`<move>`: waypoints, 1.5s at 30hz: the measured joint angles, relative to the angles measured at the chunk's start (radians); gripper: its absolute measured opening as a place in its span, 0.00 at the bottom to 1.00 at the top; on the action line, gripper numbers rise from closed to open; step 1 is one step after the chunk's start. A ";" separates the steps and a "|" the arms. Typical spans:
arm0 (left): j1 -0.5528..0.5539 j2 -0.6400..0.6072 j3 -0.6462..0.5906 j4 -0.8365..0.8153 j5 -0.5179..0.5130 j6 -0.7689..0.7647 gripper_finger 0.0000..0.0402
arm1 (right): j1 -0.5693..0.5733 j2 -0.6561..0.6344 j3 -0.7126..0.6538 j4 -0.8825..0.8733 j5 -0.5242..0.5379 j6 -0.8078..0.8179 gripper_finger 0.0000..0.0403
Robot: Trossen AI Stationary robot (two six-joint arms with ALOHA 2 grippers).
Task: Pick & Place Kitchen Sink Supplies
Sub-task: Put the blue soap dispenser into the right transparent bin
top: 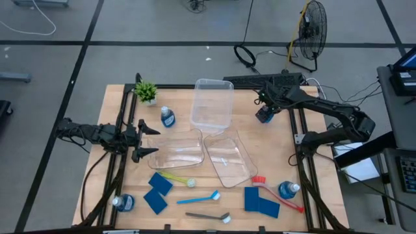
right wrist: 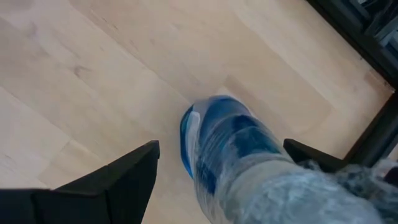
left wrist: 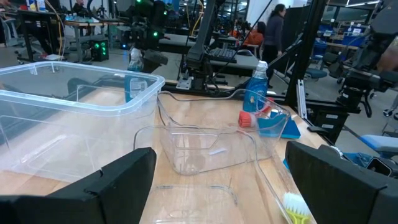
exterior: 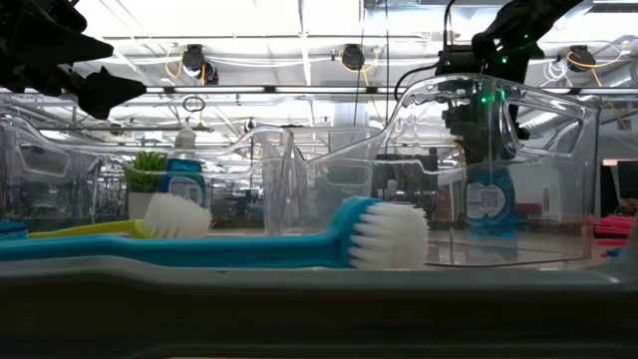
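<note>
Early stage, by the look of it: all three clear plastic rectangular bins [top: 213, 102] empty. Right pincer [top: 265, 114] at 1 o'clock, open around a small clear blue-liquid bottle [right wrist: 214, 146] on the wooden counter [top: 325, 179]. Left pincer [top: 144, 140] at 9 o'clock, spread wide, holding nothing. Remaining bottles scattered; blue sponges [top: 158, 184], brushes loose near 6 o'clock.

Both arms are dark, nearly black, built of slim jointed links. The left gripper [top: 144, 140] ends in two broad, flat, matte black fingers [left wrist: 118, 186]. A small green light, perhaps an indicator, glows on the right arm [exterior: 485, 98].
</note>
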 joint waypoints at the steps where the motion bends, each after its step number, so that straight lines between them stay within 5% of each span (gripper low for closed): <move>1: 0.000 0.000 0.000 0.000 0.000 0.000 0.90 | 0.000 0.000 0.000 -0.002 0.000 0.000 0.80; 21: 0.000 0.000 0.000 0.000 0.000 0.000 0.90 | 0.001 0.000 0.000 -0.042 -0.001 0.000 0.40; 34: 0.000 0.000 0.000 0.000 0.000 0.000 0.90 | 0.000 -0.031 0.000 0.005 0.005 -0.040 0.40; 45: 0.000 0.000 0.000 0.000 0.000 0.000 0.90 | 0.002 -0.216 0.000 0.054 -0.002 -0.039 0.41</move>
